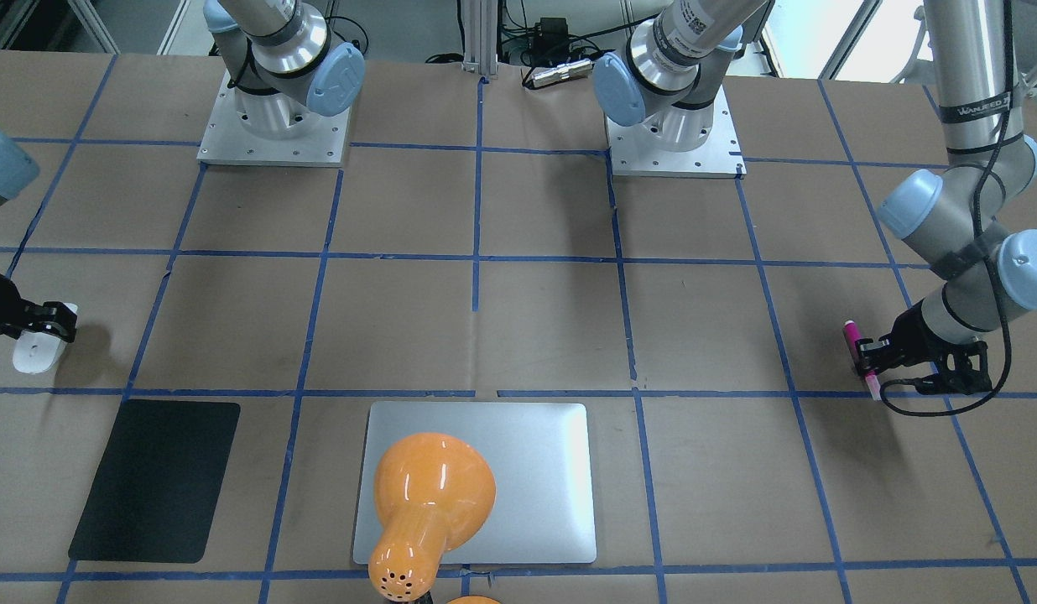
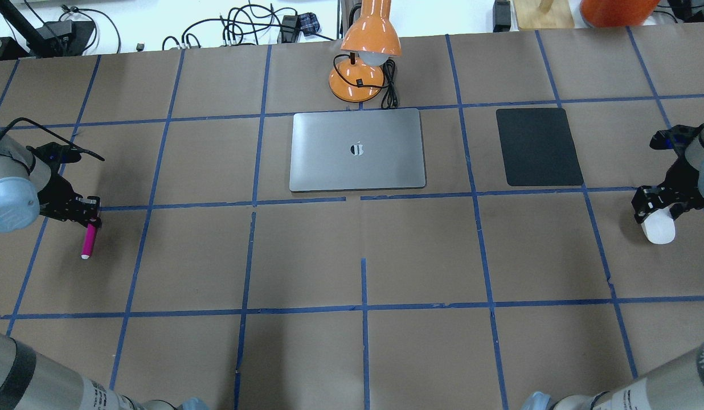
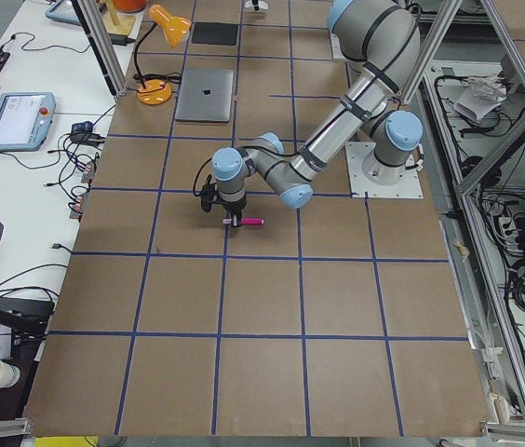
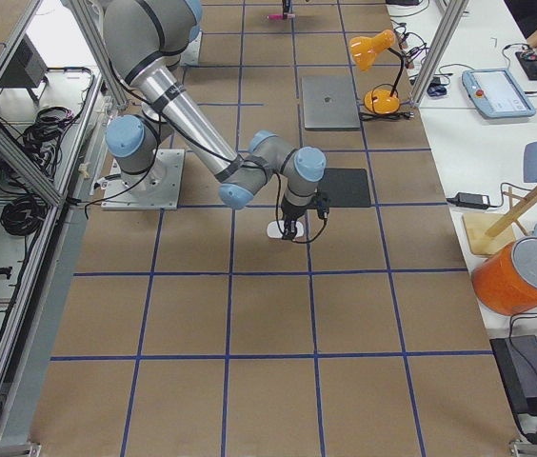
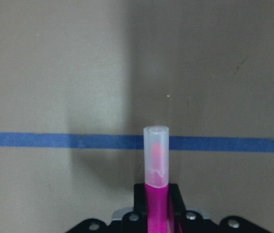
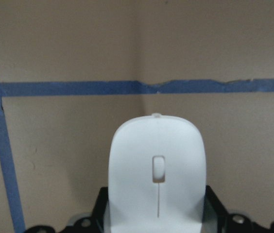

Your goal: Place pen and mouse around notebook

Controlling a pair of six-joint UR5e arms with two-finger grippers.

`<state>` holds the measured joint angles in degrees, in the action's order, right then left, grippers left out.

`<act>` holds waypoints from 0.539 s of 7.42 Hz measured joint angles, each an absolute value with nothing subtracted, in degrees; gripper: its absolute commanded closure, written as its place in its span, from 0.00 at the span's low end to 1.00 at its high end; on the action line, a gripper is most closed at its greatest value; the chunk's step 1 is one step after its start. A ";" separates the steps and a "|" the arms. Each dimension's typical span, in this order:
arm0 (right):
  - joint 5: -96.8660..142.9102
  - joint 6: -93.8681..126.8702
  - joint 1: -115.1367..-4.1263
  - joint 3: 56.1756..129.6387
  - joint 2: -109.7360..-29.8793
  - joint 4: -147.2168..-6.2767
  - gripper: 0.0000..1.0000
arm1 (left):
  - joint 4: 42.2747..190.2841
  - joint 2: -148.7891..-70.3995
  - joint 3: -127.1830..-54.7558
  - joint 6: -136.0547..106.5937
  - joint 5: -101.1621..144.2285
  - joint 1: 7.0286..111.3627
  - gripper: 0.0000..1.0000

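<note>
The magenta pen (image 2: pixel 90 240) with its pale end is at the table's far left, lying level and pinched near its middle by my left gripper (image 2: pixel 92 221), which is shut on it. In the left wrist view the pen (image 5: pixel 156 165) sticks out forward between the fingers over a blue tape line. Far right, my right gripper (image 2: pixel 655 212) is shut on the white mouse (image 2: pixel 658 228), whose scroll mark shows on the mouse (image 6: pixel 157 170) in the right wrist view. The silver notebook (image 2: pixel 357 171) lies flat at the middle back, far from both.
A black mat (image 2: pixel 538 147) lies right of the notebook, between it and the mouse. An orange desk lamp (image 2: pixel 366 51) with a cable stands just behind the notebook, its head leaning over it. Blue tape lines grid the brown table (image 2: pixel 363 256).
</note>
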<state>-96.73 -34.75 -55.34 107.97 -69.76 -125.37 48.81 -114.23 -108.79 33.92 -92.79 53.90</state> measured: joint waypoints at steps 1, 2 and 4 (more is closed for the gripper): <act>-96.05 -34.14 -57.54 105.49 -69.86 -125.07 0.72 | 49.41 -113.48 -108.62 32.06 -94.16 54.00 1.00; -95.76 -32.59 -60.67 102.77 -69.77 -124.75 0.71 | 49.99 -112.80 -108.36 28.34 -95.48 54.32 1.00; -95.29 -23.83 -68.50 97.52 -67.00 -123.99 0.70 | 50.50 -111.47 -108.22 19.93 -93.69 55.66 1.00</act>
<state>-95.29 -23.83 -68.50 97.52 -67.00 -123.99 50.50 -111.47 -108.22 19.93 -93.69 55.66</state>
